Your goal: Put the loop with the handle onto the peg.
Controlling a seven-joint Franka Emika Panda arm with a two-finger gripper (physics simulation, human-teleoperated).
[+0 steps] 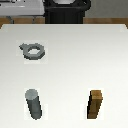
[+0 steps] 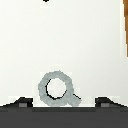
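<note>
The loop with the handle [image 1: 33, 50] lies flat on the white table at the exterior view's left, its stubby tab pointing toward the far left. In the wrist view the same loop with the handle [image 2: 57, 90] lies below the camera, roughly between the two dark fingertips [image 2: 22, 102]. My gripper [image 2: 65, 103] is open, its tips far apart and holding nothing. The peg [image 1: 34, 103] stands upright near the front edge, at the exterior view's left, well away from the loop. The gripper shows in part at the exterior view's top left.
A brown wooden square block [image 1: 96, 104] stands near the front at the exterior view's right. The robot's dark base [image 1: 65, 10] sits beyond the table's far edge. A strip of brown floor past the table's edge [image 2: 125, 25] shows in the wrist view.
</note>
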